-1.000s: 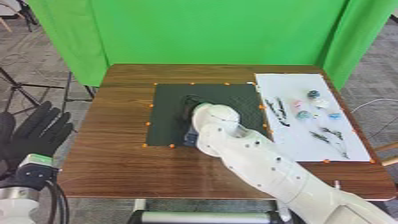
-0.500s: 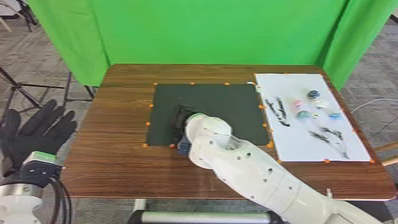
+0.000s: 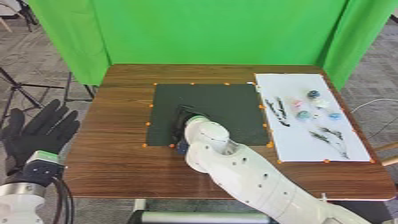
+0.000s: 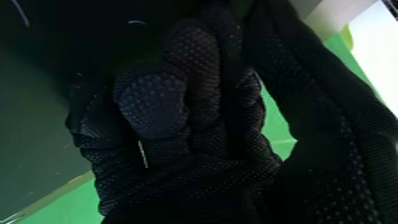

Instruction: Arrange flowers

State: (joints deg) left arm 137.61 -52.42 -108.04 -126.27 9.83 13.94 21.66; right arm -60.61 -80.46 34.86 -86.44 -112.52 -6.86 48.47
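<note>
In the head view, my right hand [image 3: 181, 123] is over the left half of the dark mat [image 3: 233, 102]; whether it holds anything is hidden. The right wrist view shows its black glove [image 4: 200, 182] close up. My left hand [image 3: 39, 134] stays off the table's left side, open and empty. On the white sheet [image 3: 298, 147] are a dark blue flower [image 3: 313, 94], a pink flower [image 3: 297, 104], a pale flower [image 3: 321, 103], a light blue flower [image 3: 304, 115] and a blue flower [image 3: 335, 116]. Dark sprigs [image 3: 282, 112] lie left of them, thin leafy stems [image 3: 330, 138] nearer me.
Orange markers line the mat and sheet on the brown table [image 3: 120, 150]. A green curtain [image 3: 213, 35] hangs behind the table. My right forearm [image 3: 250, 172] crosses the table's front edge.
My right hand has shifted a little to the left over the mat, and its forearm has swung left too. The left hand has barely moved.
</note>
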